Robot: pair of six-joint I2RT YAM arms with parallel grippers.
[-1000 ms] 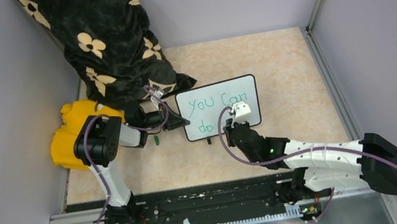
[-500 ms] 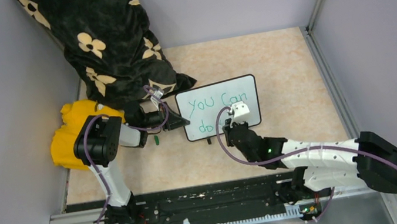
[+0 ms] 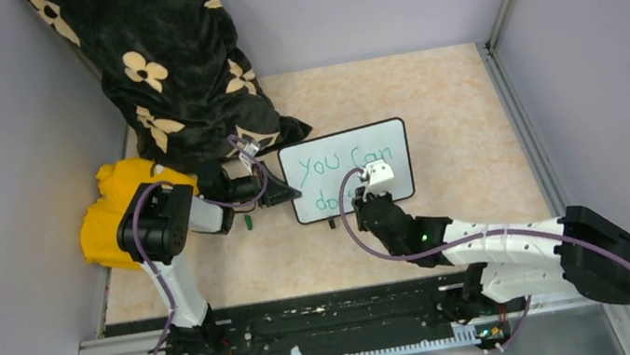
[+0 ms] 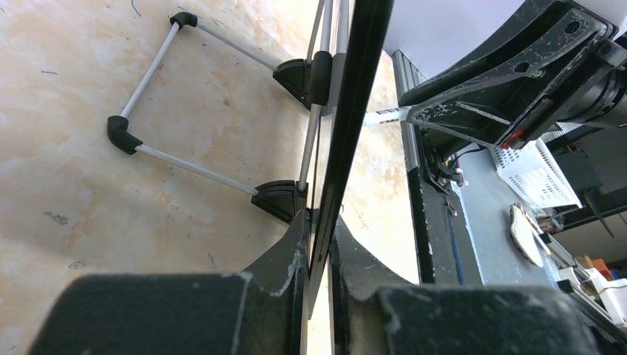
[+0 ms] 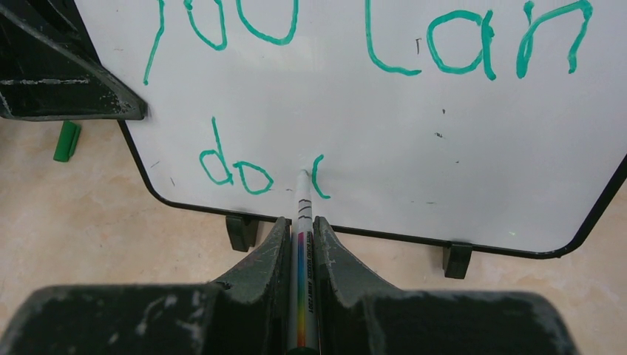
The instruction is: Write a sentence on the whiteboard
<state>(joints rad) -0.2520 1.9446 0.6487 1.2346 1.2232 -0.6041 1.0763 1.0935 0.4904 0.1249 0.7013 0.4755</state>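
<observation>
The whiteboard (image 3: 386,140) stands on the tan tabletop, tilted back on two black feet. The sentence (image 3: 326,163) is green lettering: "you can" on the top line, and "do" (image 5: 236,174) plus one short curved stroke below. My left gripper (image 3: 288,192) is shut on the board's left edge, with the black frame (image 4: 362,74) pinched between its fingers (image 4: 319,231). My right gripper (image 5: 299,225) is shut on a white marker (image 5: 302,285) with a rainbow stripe. The marker's tip touches the board just left of the curved stroke. This gripper also shows in the top view (image 3: 363,198).
A green marker cap (image 3: 248,223) lies on the table below my left gripper. A black floral cloth (image 3: 172,67) and a yellow cloth (image 3: 105,218) sit at the left. The board's wire stand (image 4: 148,74) is behind it. Grey walls close in three sides.
My right arm has shifted slightly to the left along the board's lower line with the marker. The left gripper and the board have not moved.
</observation>
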